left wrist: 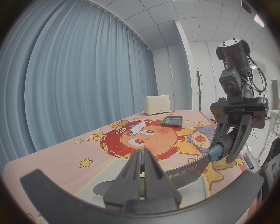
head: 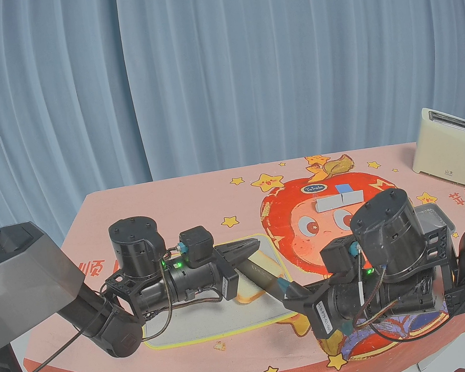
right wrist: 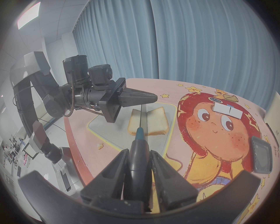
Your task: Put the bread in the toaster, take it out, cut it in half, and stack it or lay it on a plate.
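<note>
First, near the front edge of the pink table, a small crumb lies just outside the yellow border of the pale cutting mat. A little further in, the right gripper is low over the table at the right side; its jaws are closed around the dark handle of the knife. The blade points away from this gripper and runs over the middle of the bread, along its length. We cannot tell if the edge touches the bread or stands just above it. The bread is one pale slice with a brown crust, and it lies flat on the cutting mat, on the half that is nearer to the cartoon face printed on the table top. On the left side we see the left gripper; its jaws are pressed together into one point, and this point is over the far end of the slice, close to the blade. It does not rest on the bread. Beyond the mat, on the forehead of the cartoon face, are some grey strips of tape. A dark tray lies flat on the table to the right of the face, well apart from the bread. At the far right corner of the table the cream toaster stands upright, and behind the table hangs a blue-grey curtain.
</note>
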Robot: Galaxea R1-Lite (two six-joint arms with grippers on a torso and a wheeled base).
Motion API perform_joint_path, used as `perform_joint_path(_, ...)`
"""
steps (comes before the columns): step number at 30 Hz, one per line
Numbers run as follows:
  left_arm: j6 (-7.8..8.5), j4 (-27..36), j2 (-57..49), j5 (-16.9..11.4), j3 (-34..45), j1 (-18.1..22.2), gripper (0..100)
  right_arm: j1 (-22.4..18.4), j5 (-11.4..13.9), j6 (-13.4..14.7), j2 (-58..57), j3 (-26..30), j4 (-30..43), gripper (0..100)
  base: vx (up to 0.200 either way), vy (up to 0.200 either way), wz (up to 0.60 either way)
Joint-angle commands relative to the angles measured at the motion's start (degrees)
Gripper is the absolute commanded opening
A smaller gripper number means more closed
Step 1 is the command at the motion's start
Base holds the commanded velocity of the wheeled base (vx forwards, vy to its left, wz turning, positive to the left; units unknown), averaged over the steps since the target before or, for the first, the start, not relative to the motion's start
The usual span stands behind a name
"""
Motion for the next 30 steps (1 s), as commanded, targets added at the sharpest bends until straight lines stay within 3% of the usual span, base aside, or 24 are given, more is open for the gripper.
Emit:
perform_joint_path(1,-0.01,0.31,0.11,0.01,0.07,0.22,0,0.02,-0.02,-0.05,0.03,-0.21,-0.05,0,0.000,0.000,0.00)
perform_joint_path(12,-0.09,0.04,4.77,0.01,-0.89,0.40,0,0.02,0.07,0.03,0.12,0.14,-0.05,0,0.000,0.000,0.00)
perform_joint_path(30,-0.01,-0.13,3.10,0.01,-0.02,0.13,0,0.02,0.07,0.12,1.17,1.72,-0.05,0,0.000,0.000,0.00)
